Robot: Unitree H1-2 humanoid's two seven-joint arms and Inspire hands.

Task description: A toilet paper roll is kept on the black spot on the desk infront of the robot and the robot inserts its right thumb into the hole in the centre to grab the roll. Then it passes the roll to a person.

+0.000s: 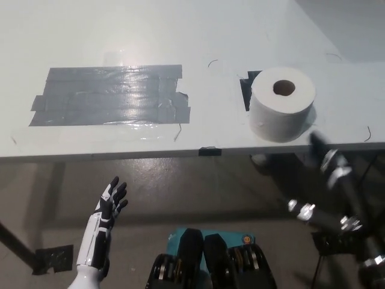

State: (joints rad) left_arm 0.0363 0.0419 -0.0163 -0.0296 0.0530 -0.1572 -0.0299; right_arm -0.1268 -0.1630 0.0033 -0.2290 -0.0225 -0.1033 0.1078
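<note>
1. TP roll [281,103] stands upright on the white worktop [180,36], near its front edge, at pic right. Core hole faces up, open.
2. Roll sits on a black spot [245,90]; only a dark strip of the spot shows, at the roll's left side, rest is hidden under the roll.
3. Big patch of grey tape [111,95] stuck flat on the worktop, well apart from the roll, toward pic left. Strips overlap, shiny, edges ragged at the right end.
4. Small dark tab [210,151] on the worktop's front edge, between tape patch and roll.
5. Left robot hand [110,203], white w/ black fingers, low at pic left, below the worktop edge, over the floor. Fingers spread apart, holding nothing, pointing up toward the worktop.
6. Right robot hand [322,147], black, comes in from lower right; its tip is just beside the roll's lower right, at the worktop edge. Blurred, so can't tell if fingers are apart or together; can't tell if it touches the roll.
7. Thumb not in the core hole.
</note>
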